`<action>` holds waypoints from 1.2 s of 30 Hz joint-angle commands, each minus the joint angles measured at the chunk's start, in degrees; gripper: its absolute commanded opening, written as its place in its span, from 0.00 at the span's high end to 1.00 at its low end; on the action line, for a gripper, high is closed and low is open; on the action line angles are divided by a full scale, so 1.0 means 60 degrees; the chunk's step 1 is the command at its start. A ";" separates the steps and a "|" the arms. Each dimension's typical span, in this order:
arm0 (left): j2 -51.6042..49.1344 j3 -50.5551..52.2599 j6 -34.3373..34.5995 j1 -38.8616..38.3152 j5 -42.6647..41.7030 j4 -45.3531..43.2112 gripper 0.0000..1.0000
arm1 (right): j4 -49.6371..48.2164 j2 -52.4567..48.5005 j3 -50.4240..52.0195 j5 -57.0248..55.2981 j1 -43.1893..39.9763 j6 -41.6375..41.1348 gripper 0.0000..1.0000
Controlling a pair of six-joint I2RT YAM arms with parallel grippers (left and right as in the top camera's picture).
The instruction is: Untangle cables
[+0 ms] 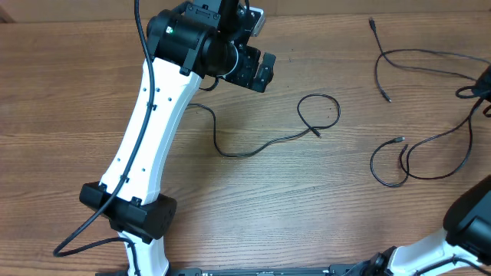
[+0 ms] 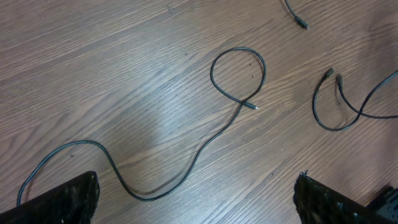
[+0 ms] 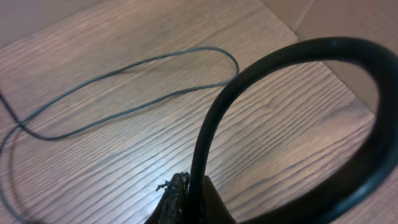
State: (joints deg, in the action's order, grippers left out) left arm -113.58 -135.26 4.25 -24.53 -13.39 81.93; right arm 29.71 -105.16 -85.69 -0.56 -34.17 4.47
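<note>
the left gripper (image 2: 199,208) hangs over the table (image 1: 69,69) near the middle of its far edge, jaws spread as wide as they go and holding nothing. one middle cable (image 2: 239,49) lies flat on the table's centre, on the near-edge side of that gripper and clear of it. in the left wrist view its lowest bend sags between the two fingers (image 2: 62,202), closer to the left one, with no contact. from there it climbs to a closed round loop, and its small plug (image 2: 252,107) rests just past the point where the loop crosses itself.

toward the far right corner an upper right cable (image 1: 414,51) runs from two loose ends to the right edge. nearer the near edge, a lower right cable (image 1: 374,167) curls into an open loop and then sweeps up to the same right edge.

the right gripper (image 3: 191,198) sits at that right edge, only partly seen from overhead. its jaws are closed tight on a held cable (image 3: 292,51), which rises from between the fingertips and arches close to the wrist camera in a big loop. which of the right-side cables this is, i cannot tell. beyond it a thin cable bend (image 3: 186,51) lies flat on the wood, apart from the gripper.
</note>
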 commanded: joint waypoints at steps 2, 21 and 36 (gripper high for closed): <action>0.0135 -0.0146 -0.0146 0.0025 0.0080 0.0025 0.00 | -0.0543 -0.0364 -0.0029 0.0215 -0.0168 -0.0066 0.96; 0.0135 -0.0146 -0.0149 0.0025 0.0080 0.0025 0.00 | -0.3989 -0.2127 -0.0029 0.0044 -0.1413 -0.0040 0.93; 0.0135 -0.0146 -0.0149 0.0025 0.0080 0.0025 0.00 | -0.3770 -0.2215 -0.0033 0.1632 -0.2353 -0.0710 0.00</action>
State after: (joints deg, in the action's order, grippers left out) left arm -113.58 -135.26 4.25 -24.53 -13.39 81.95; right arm 6.61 -117.82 -85.69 5.17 -48.03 1.08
